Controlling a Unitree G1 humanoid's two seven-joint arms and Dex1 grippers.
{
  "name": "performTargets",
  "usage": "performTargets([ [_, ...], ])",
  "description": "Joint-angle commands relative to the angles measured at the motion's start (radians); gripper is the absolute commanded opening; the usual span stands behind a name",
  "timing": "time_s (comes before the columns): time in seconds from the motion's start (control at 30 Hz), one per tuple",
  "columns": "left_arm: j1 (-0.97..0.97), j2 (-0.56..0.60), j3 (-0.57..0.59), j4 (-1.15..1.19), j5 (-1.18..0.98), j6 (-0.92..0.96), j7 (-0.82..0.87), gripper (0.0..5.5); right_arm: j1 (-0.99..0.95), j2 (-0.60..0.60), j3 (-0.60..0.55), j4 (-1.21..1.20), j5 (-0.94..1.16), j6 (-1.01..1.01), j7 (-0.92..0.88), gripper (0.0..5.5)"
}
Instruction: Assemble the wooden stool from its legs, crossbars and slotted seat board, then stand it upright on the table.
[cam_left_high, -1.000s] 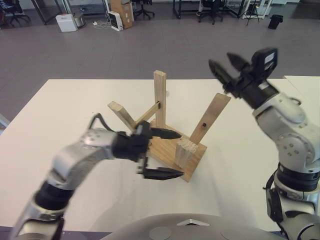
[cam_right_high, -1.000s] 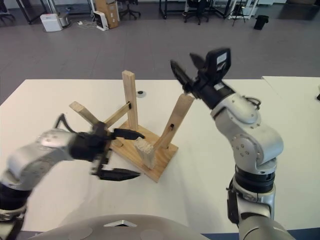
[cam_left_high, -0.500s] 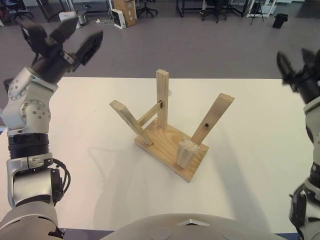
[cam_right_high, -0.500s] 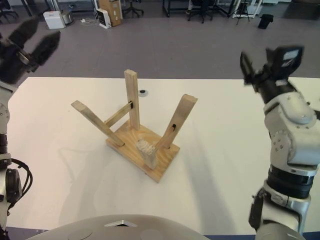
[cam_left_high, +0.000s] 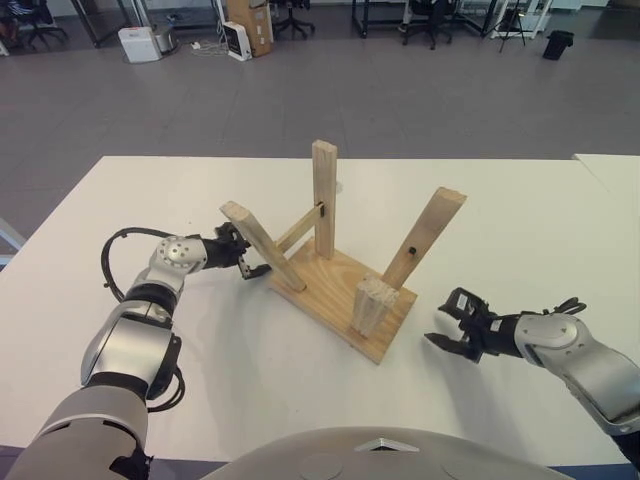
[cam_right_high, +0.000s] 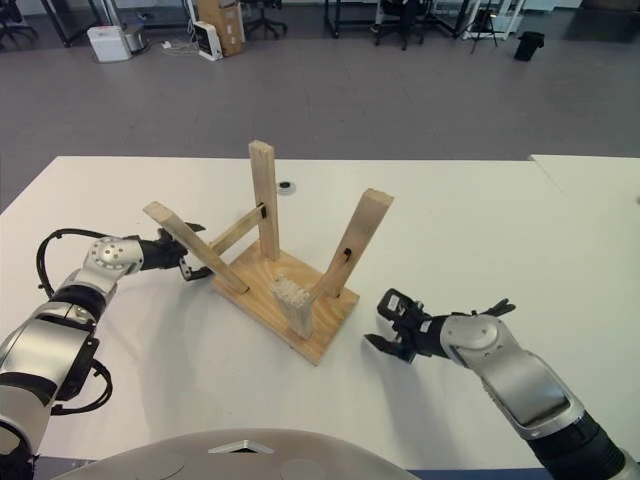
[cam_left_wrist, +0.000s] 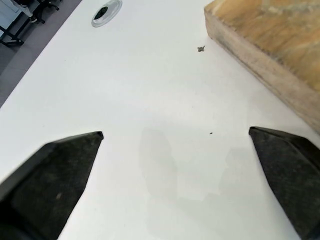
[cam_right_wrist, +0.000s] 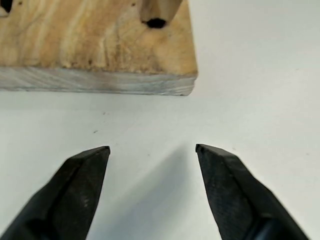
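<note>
The wooden stool lies upside down mid-table, its seat board (cam_left_high: 335, 292) flat and legs pointing up. One leg (cam_left_high: 323, 195) stands straight, one (cam_left_high: 428, 235) leans right, one (cam_left_high: 255, 240) leans left, and a fourth, seen nearly end-on, stands at the front. A crossbar (cam_left_high: 298, 228) joins the straight and left-leaning legs. My left gripper (cam_left_high: 240, 256) is open, low by the board's left corner under the leaning leg; between its fingers (cam_left_wrist: 60, 165) is bare table. My right gripper (cam_left_high: 452, 330) is open on the table just right of the board (cam_right_wrist: 95, 45), nothing between its fingers (cam_right_wrist: 80, 185).
A round cable grommet (cam_right_high: 287, 185) sits in the white table (cam_left_high: 150, 340) behind the stool. A second table's corner (cam_left_high: 612, 168) is at the far right. Bare tabletop lies in front and on both sides; open floor with chairs and boxes beyond the far edge.
Both arms, raised high at the sides half a second ago, have come down to the table, the left beside the board's left corner, the right beside its right edge. The stool has stayed put.
</note>
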Motion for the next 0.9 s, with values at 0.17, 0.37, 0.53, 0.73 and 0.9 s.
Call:
performTargets([
  [0.17,0.067,-0.058,0.073,-0.019,-0.047,-0.043,-0.106,5.38,-0.119,0.278,0.113,0.229,-0.119,-0.17,-0.116,3.24],
  [0.37,0.202,-0.057,0.173,-0.268,-0.213,-0.002,-0.274,5.38,-0.132,0.374,-0.028,0.307,-0.12,-0.239,-0.209,3.24],
  [0.53,0.23,-0.086,0.268,-0.3,-0.275,0.113,-0.2,5.38,-0.081,0.411,-0.093,0.271,-0.098,-0.226,-0.213,3.24],
  [0.73,0.289,-0.066,0.318,-0.393,-0.324,0.263,-0.208,5.38,-0.054,0.453,-0.219,0.235,-0.035,-0.194,-0.24,3.24],
  [0.9,0.362,-0.028,0.325,-0.414,-0.298,0.397,-0.133,5.38,-0.052,0.449,-0.241,0.227,-0.042,-0.196,-0.25,3.24],
])
